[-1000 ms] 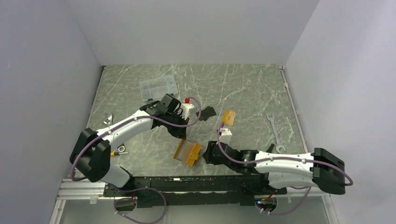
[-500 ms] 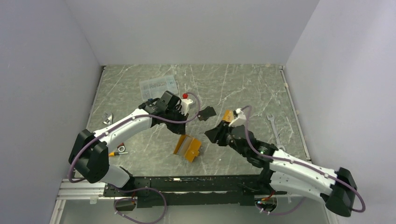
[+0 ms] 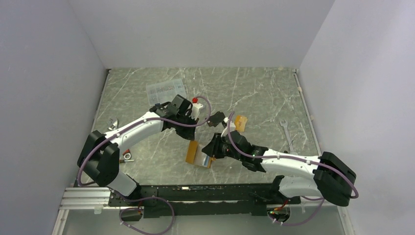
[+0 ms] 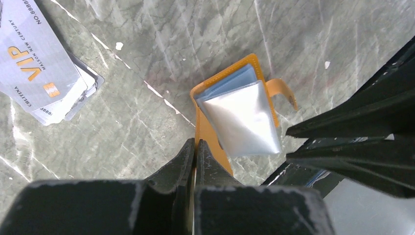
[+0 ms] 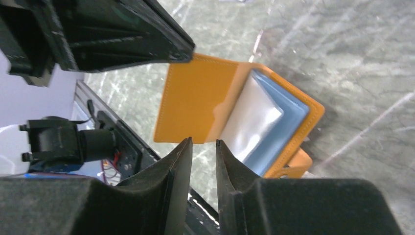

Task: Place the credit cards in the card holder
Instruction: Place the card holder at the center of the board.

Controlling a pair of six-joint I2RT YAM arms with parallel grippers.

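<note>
The card holder point(image 3: 199, 155), an orange wallet, stands open near the table's front. In the left wrist view its blue-grey inside and a shiny clear sleeve show point(image 4: 242, 117). My left gripper point(image 3: 191, 139) is shut on the wallet's orange flap point(image 4: 195, 143) and holds it up. My right gripper point(image 3: 211, 148) is narrowly open and empty, just right of the wallet; its tips point(image 5: 203, 142) hover by the flap's lower edge point(image 5: 198, 105). Silver credit cards point(image 4: 41, 68) lie stacked on the table. A black card point(image 3: 217, 118) and an orange card point(image 3: 240, 122) lie further back.
A clear compartment box point(image 3: 166, 89) sits at the back left. A wrench point(image 3: 288, 137) lies at the right. Small tools point(image 3: 113, 123) lie near the left edge. The left gripper's fingers point(image 5: 122, 34) cross the top of the right wrist view.
The right arm lifted away from the wallet toward the orange card, then came back down beside it. The left gripper stayed at the wallet and now holds its flap up.
</note>
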